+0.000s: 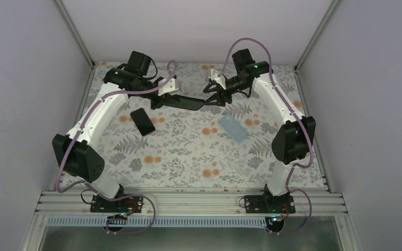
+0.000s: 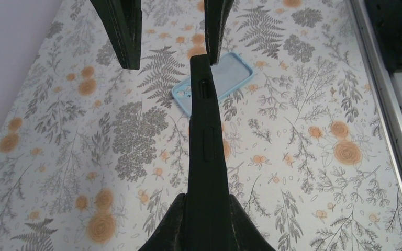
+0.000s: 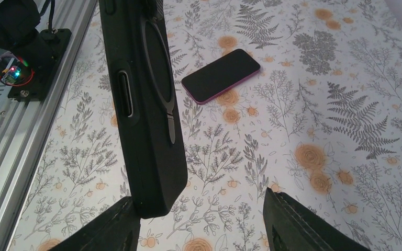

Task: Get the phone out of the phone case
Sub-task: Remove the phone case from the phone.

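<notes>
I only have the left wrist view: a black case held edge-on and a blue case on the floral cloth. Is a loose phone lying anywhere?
Observer: Yes. A phone, dark face up with a pink edge, lies flat on the table, outside your frame.
Operator: Where, relative to the arms?
Observer: The top view puts it beside the left arm, across from the blue case.
Operator: Anything on the back of the black case?
Observer: The right wrist view shows a ring with a short bar under it.
</notes>
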Controlling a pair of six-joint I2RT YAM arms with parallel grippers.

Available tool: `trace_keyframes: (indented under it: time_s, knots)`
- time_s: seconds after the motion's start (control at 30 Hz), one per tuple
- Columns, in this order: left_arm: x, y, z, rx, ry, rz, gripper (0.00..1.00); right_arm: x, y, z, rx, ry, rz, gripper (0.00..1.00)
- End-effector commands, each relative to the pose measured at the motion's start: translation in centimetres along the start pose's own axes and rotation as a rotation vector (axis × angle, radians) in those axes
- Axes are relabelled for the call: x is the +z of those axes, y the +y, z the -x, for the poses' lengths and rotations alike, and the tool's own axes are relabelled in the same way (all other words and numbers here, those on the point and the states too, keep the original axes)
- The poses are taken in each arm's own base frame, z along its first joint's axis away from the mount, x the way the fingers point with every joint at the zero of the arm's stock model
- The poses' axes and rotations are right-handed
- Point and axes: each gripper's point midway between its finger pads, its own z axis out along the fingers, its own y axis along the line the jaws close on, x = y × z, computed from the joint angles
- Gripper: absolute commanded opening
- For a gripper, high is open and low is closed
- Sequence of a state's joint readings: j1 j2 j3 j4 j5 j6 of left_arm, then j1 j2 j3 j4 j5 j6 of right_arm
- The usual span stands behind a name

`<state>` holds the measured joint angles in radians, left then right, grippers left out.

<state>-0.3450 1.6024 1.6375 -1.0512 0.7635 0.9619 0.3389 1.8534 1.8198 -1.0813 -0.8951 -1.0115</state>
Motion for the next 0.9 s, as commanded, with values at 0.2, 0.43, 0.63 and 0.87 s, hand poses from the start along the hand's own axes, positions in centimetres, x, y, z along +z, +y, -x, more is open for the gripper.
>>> trace_keyframes:
  time_s: [0.2,0.43,0.63,0.87]
  knots:
    - [0.1,-6.0,2.0,0.053,-0.006,-0.15,0.02,-1.2,-4.2,0.1,-0.074,0.014,-0.097,0.6]
    - [1.1,-7.2,2.1,0.062,0.014,-0.196,0.02,-1.2,-4.9,0.5,-0.086,0.011,-0.105,0.59]
    - [1.7,-7.8,1.7,0.063,0.06,-0.222,0.02,-1.0,-5.2,0.1,-0.089,0.026,-0.106,0.59]
    - [1.7,-8.3,1.8,0.08,0.083,-0.212,0.02,-0.9,-5.6,0.2,-0.091,0.027,-0.095,0.55]
